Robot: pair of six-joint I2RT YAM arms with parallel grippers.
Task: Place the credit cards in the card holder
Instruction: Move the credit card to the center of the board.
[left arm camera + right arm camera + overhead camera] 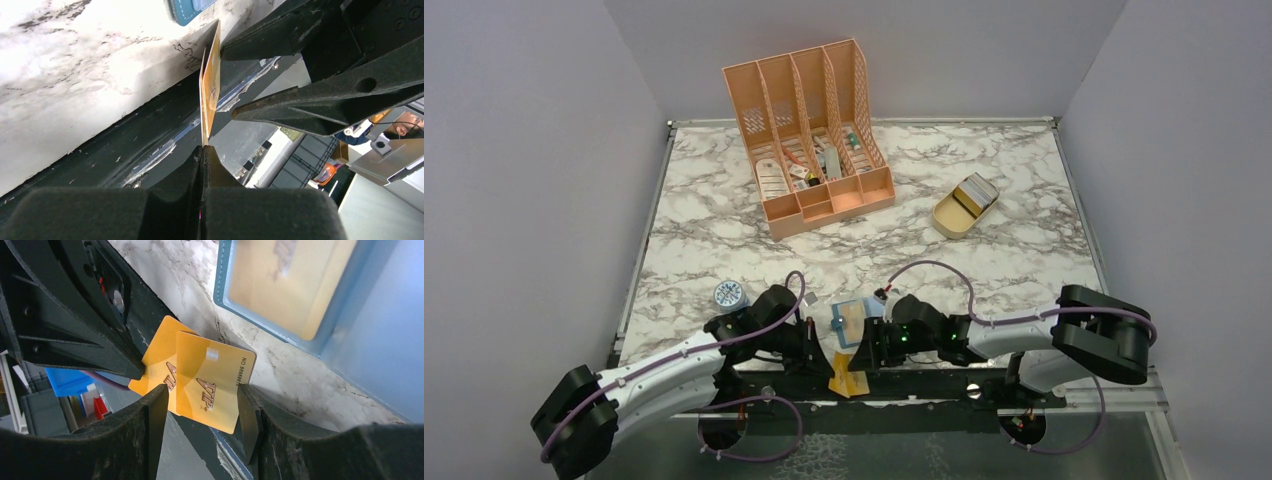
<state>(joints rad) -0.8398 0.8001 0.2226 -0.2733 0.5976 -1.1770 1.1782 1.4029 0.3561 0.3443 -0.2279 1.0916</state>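
Observation:
The teal card holder (852, 322) lies open near the table's front edge, with one gold card (295, 285) lying in it. Two gold credit cards (846, 381) hang fanned out beyond that edge. My left gripper (202, 146) is shut on their upper edge, and in the left wrist view they (210, 90) show nearly edge-on. In the right wrist view the front credit card (207, 385) overlaps the rear one (159, 365). My right gripper (200, 410) is open, one finger on each side of the front card. The right finger lies close along that card's edge. A corner of the holder (186, 11) shows above the cards.
A peach desk organizer (809, 130) with small items stands at the back. A tan oval tray (964, 208) sits at the right. A round blue-white disc (730, 295) lies by the left arm. The black front rail (924, 385) runs below both grippers.

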